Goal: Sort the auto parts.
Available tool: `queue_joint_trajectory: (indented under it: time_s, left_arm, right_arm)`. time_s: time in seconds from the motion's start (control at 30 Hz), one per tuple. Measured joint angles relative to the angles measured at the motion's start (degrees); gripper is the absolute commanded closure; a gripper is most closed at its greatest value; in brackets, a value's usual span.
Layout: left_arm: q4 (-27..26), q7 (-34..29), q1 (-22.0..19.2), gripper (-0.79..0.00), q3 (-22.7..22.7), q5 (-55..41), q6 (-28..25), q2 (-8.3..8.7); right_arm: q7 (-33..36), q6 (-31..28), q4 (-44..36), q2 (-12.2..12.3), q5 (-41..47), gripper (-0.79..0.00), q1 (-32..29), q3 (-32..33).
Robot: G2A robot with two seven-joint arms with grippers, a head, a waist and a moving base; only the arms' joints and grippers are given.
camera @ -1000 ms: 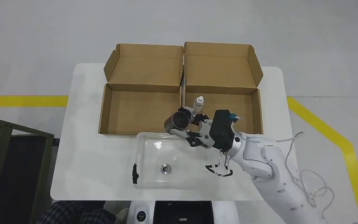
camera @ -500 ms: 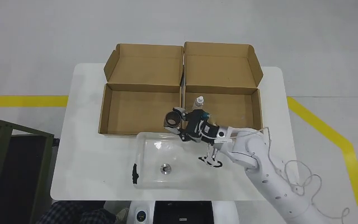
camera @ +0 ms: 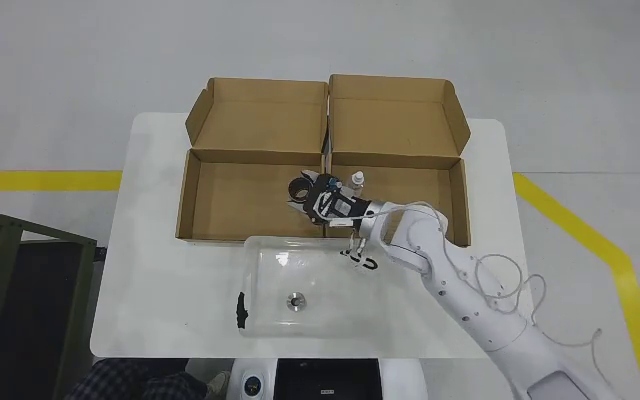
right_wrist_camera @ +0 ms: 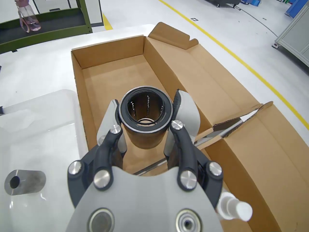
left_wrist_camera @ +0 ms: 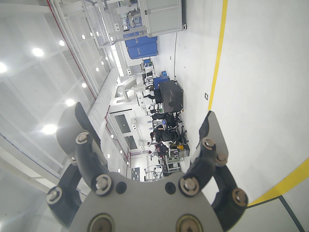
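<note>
— On the bench, how is the sorting standing?

— Two cardboard boxes are sitting open side by side at the far edge. The left box is showing bare floor. The right box is lying just beside it, and a clear tray is lying just in front of both.

— And your grippers?

— My right gripper is clamping a dark sleeve over the left box's floor, near the wall the boxes share. I cannot tell whether the sleeve is touching the cardboard. My left gripper is hanging spread wide, holding nothing.

— What is waiting?

— A metal cylinder is lying in the tray, and a small black part is sitting at the tray's left edge. A white bottle is resting in the right box by the shared wall.

— So, how far along?

— I am judging it as midway. The bottle is looking sorted, the sleeve is needing only a release, and two parts are waiting.
</note>
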Motion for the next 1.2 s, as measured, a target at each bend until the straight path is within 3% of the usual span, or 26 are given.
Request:
queue_joint_trajectory:
  time_s: [0.7,1.03,1.2]
  left_arm:
    - [0.0,0.0,0.0,-0.785,0.0,0.0,0.0,0.0]
    - [0.0,0.0,0.0,-0.785,0.0,0.0,0.0,0.0]
    - [0.0,0.0,0.0,-0.785,0.0,0.0,0.0,0.0]
  right_arm:
    - [3.04,5.48,13.7,-6.11,-2.27,0.0,10.02,-8.7]
    - [4.12,5.6,17.23,-7.9,-3.64,-0.163,11.55,-9.99]
    - [4.24,5.47,19.4,-8.73,-4.07,-0.292,11.82,-10.49]
